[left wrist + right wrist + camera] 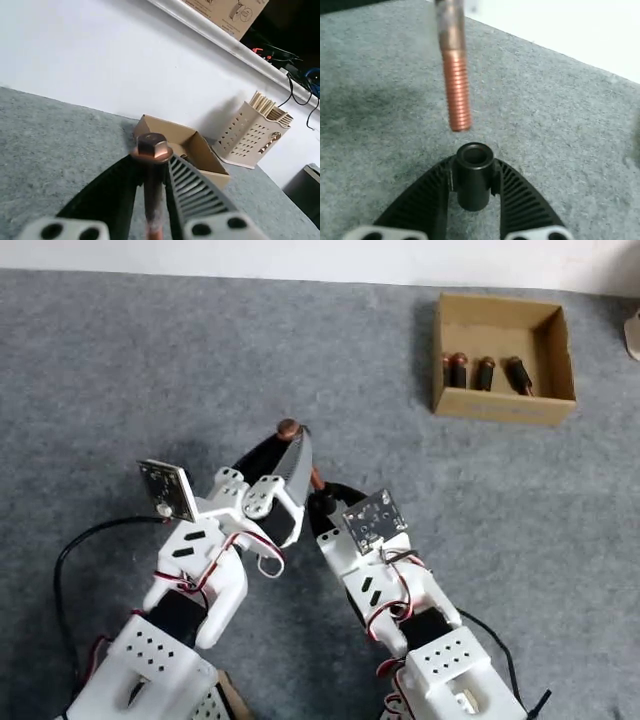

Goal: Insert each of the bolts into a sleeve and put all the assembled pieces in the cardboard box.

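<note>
Bolt point(454, 75), clamped in the left gripper point(151, 161), hangs at eleven o'clock of the sleeve point(472, 162), which the right gripper point(473, 175) holds. This looks like the insertion step; next, align the tip and push it in.

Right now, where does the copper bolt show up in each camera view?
High view: the bolt stands mid-picture, clamped in the left gripper.
Left wrist view: the bolt runs between that gripper's jaws.
Right wrist view: its threaded end hangs above the sleeve in the right gripper.
Shared landmark: the cardboard box, beyond the bolt in high and left wrist views.

Coppery metal bolt point(455, 65) – threaded; matt black sleeve point(473, 175); fuzzy grey cloth table point(150, 370).
</note>
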You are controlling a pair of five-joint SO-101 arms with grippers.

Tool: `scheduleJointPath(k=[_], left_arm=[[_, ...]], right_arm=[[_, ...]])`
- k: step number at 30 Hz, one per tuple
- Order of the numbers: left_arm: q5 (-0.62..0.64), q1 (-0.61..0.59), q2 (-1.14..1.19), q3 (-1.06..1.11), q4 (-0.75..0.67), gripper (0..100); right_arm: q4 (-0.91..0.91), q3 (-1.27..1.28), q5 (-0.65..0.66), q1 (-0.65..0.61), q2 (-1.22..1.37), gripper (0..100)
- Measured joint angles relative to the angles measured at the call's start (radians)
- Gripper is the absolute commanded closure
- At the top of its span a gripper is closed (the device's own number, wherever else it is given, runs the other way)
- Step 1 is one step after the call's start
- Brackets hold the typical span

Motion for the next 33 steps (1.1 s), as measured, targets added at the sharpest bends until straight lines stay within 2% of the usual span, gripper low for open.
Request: scheduleJointPath(k=[13, 33], left_arm=[[0.002, -0.006, 0.133, 0.000, 0.000, 99], [0.002, -0.009, 0.140, 0.000, -0.017, 99]], right_arm=[[0.002, 0.005, 0.002, 0.000, 0.000, 99.3], [0.002, 0.009, -0.034, -0.002, 0.000, 99.3]])
